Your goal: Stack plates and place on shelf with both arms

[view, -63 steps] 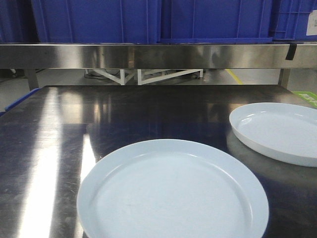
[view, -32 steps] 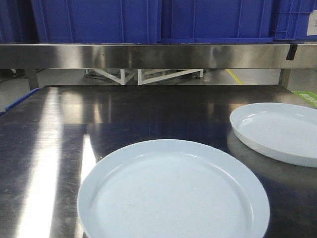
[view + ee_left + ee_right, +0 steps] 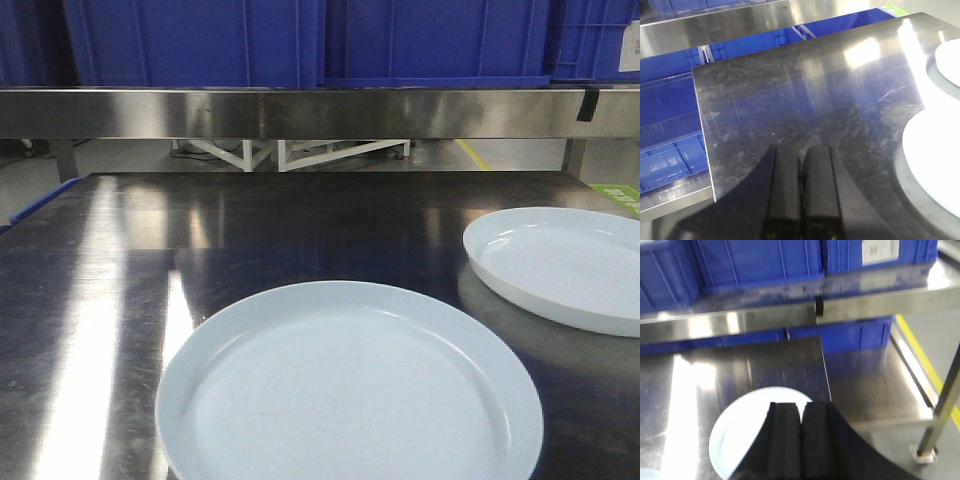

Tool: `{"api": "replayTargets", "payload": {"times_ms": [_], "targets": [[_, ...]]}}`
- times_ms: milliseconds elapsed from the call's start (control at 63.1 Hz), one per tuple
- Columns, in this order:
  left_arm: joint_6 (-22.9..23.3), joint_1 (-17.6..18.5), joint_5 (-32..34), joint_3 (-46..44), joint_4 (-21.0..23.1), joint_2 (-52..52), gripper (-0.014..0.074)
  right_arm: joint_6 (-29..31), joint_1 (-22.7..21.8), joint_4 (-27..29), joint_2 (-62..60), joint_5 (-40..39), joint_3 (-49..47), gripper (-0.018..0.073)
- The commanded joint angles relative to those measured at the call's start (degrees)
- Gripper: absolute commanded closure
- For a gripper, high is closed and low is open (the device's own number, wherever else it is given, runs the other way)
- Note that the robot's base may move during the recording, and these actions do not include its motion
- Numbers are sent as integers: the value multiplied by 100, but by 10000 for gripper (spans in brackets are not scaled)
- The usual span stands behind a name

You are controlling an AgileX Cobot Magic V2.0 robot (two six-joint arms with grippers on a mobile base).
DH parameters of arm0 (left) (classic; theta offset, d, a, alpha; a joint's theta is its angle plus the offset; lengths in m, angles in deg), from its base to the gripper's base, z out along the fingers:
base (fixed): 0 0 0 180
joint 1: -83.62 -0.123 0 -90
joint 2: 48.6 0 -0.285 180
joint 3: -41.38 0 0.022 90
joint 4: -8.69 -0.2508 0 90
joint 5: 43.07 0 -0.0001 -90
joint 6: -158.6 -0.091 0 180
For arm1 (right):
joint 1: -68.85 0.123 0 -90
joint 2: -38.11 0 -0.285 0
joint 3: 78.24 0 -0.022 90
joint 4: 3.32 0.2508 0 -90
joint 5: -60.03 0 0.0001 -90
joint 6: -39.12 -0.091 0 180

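Two pale blue-white plates lie on the dark steel tabletop [image 3: 300,220]. The near plate [image 3: 350,385] is at the front centre. The second plate [image 3: 565,262] is at the right and runs off the frame. In the left wrist view my left gripper [image 3: 801,150] is shut and empty above bare tabletop, with the near plate [image 3: 935,155] to its right and the other plate [image 3: 950,60] further back. In the right wrist view my right gripper [image 3: 800,405] is shut and empty above the right plate [image 3: 740,432]. The shelf's brushed-metal rail [image 3: 300,112] spans the back. Neither gripper shows in the front view.
Blue plastic crates [image 3: 300,40] stand on the shelf behind the rail. More blue crates [image 3: 670,125] lie beyond the table's left edge. The table's right edge [image 3: 825,365] drops to a lower steel surface, with a steel leg [image 3: 940,410] at the far right.
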Motion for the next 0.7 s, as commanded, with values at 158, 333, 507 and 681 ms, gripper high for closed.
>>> {"api": "replayTargets", "payload": {"times_ms": [158, 333, 507, 681], "targets": [[73, 44, 463, -172, -107, -40, 513, 552, -22, 2, 2228, 1210, -1735, 487], [73, 44, 463, -172, -107, -40, 513, 594, -22, 2, 3351, 1627, -2164, 309], [73, 44, 463, -172, -107, -40, 513, 594, -22, 2, 4177, 1399, -2176, 142], [73, 44, 463, -172, -107, -40, 513, 599, -22, 2, 4930, 1134, -2176, 130]]}}
